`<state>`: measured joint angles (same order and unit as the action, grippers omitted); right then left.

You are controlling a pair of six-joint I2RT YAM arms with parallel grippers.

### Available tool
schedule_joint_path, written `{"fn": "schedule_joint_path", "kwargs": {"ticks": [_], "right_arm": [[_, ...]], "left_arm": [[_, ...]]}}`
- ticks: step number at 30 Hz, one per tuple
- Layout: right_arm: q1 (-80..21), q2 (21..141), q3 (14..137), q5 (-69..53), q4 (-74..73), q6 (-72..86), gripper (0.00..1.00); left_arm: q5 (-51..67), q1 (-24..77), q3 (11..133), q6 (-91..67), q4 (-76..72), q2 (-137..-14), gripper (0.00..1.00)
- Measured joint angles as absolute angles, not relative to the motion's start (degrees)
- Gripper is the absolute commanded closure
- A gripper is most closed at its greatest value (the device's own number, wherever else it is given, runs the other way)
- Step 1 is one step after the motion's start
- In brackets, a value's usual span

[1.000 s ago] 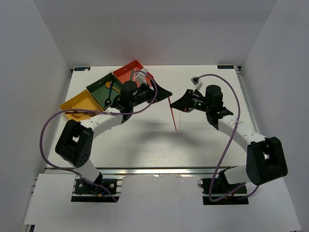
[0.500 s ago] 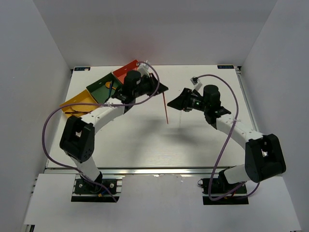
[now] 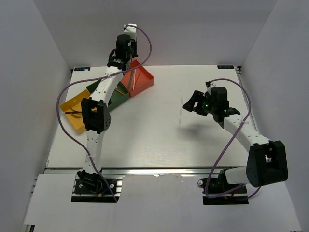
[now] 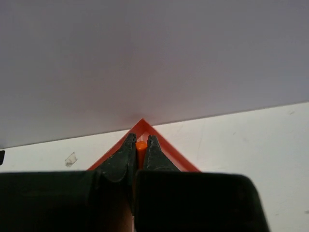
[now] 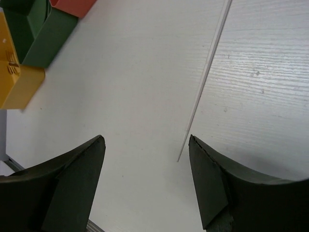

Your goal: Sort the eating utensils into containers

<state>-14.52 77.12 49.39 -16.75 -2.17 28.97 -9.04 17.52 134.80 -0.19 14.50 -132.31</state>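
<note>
My left gripper [image 3: 124, 62] reaches to the table's far edge, over the back corner of the red-orange container [image 3: 141, 79]. In the left wrist view its jaws [image 4: 140, 137] are shut on the end of a red chopstick [image 4: 141, 147], with the red-orange container's corner [image 4: 141, 123] just beyond. My right gripper [image 3: 189, 104] hovers open and empty right of centre. A thin silver chopstick [image 3: 179, 116] lies on the table beside it, showing between the open fingers [image 5: 205, 77]. The dark green container [image 3: 112, 94] and yellow container [image 3: 75, 108] sit in a row left of the red-orange one.
The three containers line up diagonally at the back left; the right wrist view catches the yellow [image 5: 14, 82], green [image 5: 43, 34] and red-orange [image 5: 72, 6] ones. A slim dark utensil [image 3: 71, 113] lies in the yellow one. White walls enclose the table [image 3: 145, 140].
My left arm swung from the table's middle to the far back over the red-orange container, carrying the red chopstick. My right gripper opened and drew back to the right.
</note>
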Motion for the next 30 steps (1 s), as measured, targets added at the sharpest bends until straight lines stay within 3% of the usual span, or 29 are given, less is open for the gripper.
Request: {"fn": "schedule_joint_path", "kwargs": {"ticks": [2,4,8,9,10,12,16,24,30], "right_arm": [[-14.5,76.7,49.0,-16.6,-2.8,28.0,0.21],[-14.5,76.2,48.8,-16.4,-3.4,27.3,0.11],[-14.5,76.3,48.8,-14.9,-3.5,26.3,0.11],[-14.5,76.4,48.9,-14.6,-3.6,26.3,0.11],[-14.5,76.8,49.1,-14.4,-3.7,26.3,0.11],[-14.8,78.3,50.1,-13.3,-4.4,26.3,0.1],[-17.1,86.1,56.3,-7.9,-7.9,26.1,0.11],[-26.2,105.0,72.1,6.9,-14.6,26.4,0.14],[-31.0,116.8,82.7,16.6,-21.9,26.9,0.28]], "left_arm": [[-9.9,17.9,131.4,3.0,12.4,-133.0,0.99],[-10.1,18.2,128.2,5.3,10.6,-133.8,0.95],[-10.2,18.5,124.8,8.7,8.1,-135.6,0.79],[-10.2,18.5,124.8,9.3,7.6,-136.2,0.69],[-10.2,18.5,124.8,9.8,7.2,-136.8,0.44],[-10.5,18.5,124.8,10.5,6.9,-137.8,0.19],[-11.6,18.5,124.5,10.0,6.8,-138.5,0.02],[-14.4,18.4,124.1,5.4,10.6,-134.9,0.02],[-13.6,18.4,107.4,-4.2,13.2,-111.4,0.02]]}}
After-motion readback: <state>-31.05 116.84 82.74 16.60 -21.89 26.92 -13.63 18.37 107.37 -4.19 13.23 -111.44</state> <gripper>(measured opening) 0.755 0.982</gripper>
